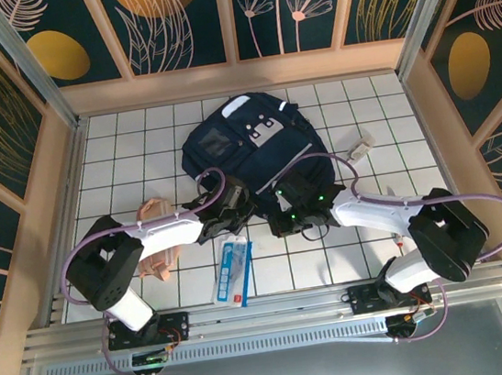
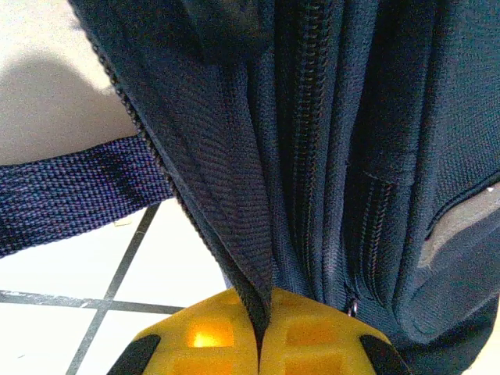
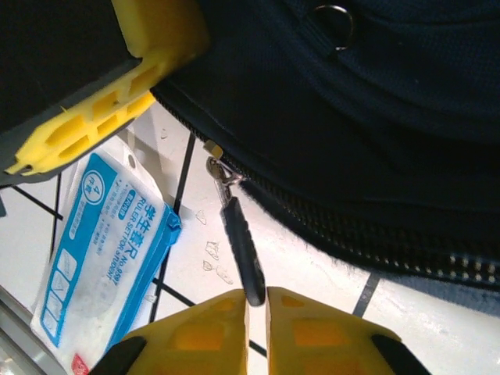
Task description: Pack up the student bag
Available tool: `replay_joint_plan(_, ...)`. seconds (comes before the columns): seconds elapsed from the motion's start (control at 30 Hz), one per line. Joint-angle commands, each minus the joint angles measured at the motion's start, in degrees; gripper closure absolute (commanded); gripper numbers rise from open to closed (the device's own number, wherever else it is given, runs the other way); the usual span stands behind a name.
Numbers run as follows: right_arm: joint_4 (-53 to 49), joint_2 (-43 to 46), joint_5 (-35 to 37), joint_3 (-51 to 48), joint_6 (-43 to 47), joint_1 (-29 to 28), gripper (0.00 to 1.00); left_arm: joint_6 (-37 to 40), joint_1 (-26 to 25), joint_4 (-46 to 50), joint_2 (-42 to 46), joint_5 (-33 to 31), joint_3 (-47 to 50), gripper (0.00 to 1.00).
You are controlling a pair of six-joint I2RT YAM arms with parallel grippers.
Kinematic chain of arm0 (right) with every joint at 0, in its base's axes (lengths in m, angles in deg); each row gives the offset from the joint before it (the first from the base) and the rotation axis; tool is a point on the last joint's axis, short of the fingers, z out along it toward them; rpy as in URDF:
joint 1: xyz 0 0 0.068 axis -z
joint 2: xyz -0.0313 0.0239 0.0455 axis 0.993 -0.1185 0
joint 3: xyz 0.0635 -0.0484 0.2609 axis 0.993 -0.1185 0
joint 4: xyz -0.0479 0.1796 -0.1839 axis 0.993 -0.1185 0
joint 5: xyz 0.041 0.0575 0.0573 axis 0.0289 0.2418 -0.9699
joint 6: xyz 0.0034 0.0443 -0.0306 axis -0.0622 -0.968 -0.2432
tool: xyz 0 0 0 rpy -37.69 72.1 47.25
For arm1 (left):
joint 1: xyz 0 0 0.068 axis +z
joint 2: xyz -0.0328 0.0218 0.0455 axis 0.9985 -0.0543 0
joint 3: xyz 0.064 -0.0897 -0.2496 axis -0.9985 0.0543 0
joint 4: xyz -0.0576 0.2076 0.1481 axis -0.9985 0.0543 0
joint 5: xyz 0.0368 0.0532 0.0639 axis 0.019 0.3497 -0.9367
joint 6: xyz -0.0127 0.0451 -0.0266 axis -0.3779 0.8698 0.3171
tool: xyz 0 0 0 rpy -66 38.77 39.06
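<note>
Lying flat on the white tiled table [image 1: 124, 139], the student bag [image 1: 254, 141] occupies the centre, toward the far wall, with its front pockets facing up. Both arms reach to the bag's near edge.

Left gripper [image 2: 259, 344]: jaws closed, clamping a fold of the navy fabric beside a zip track. A dark webbing strap [image 2: 70, 195] runs off to the left over the tiles.

Right gripper [image 3: 256, 312]: jaws almost together, with a narrow slit between them. The tip of the black zip pull [image 3: 238, 234] sits at the mouth of this slit; whether it is clamped cannot be told. The pull hangs from the slider at the end of the bag's zip.

A blue-and-white packet [image 1: 233, 273] lies on the tiles near the bag's near edge, between the two arms. A pink pouch [image 1: 150, 208] lies partly under the left arm.
</note>
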Motion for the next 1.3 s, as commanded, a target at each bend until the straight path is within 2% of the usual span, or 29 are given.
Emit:
replay_joint_plan(0.0,2.07,-1.37,0.06,1.29,2.79,0.51,0.81,-0.49,-0.58,-1.39,2.26,1.26,-0.04,1.00)
replay_joint_plan(0.23,5.36,-4.35,-0.75,2.16,3.31,0.64,0.76,-1.47,-0.67,-2.48,3.29,1.94,1.87,1.00)
replay_joint_plan(0.5,8.95,-4.08,-0.64,2.25,-0.14,0.35,0.59,-3.01,-0.61,-2.98,4.28,2.32,3.08,1.00)
replay_joint_plan(0.57,9.80,-3.29,2.94,1.87,-3.01,-0.88,0.53,-3.57,-0.60,-3.39,4.44,3.04,2.88,1.00)
replay_joint_plan(0.73,6.16,-2.92,21.26,3.34,-17.95,-6.06,0.47,-4.29,-1.06,-5.20,4.92,5.77,1.88,1.00)
replay_joint_plan(0.93,-4.20,-6.80,36.02,9.23,-35.37,-8.36,0.52,-4.24,-2.05,-5.73,5.25,7.73,1.08,1.00)
replay_joint_plan(1.03,-7.32,-8.87,37.57,11.42,-39.38,-8.85,0.54,-4.18,-2.16,-5.74,5.55,7.95,1.66,1.00)
replay_joint_plan(1.17,-9.32,-10.59,38.04,14.13,-38.81,-10.04,0.55,-4.44,-2.17,-6.21,6.16,7.70,2.82,1.00)
replay_joint_plan(1.27,-13.81,-10.40,38.88,16.63,-39.94,-10.61,0.61,-4.74,-2.17,-6.43,6.98,6.92,3.73,1.00)
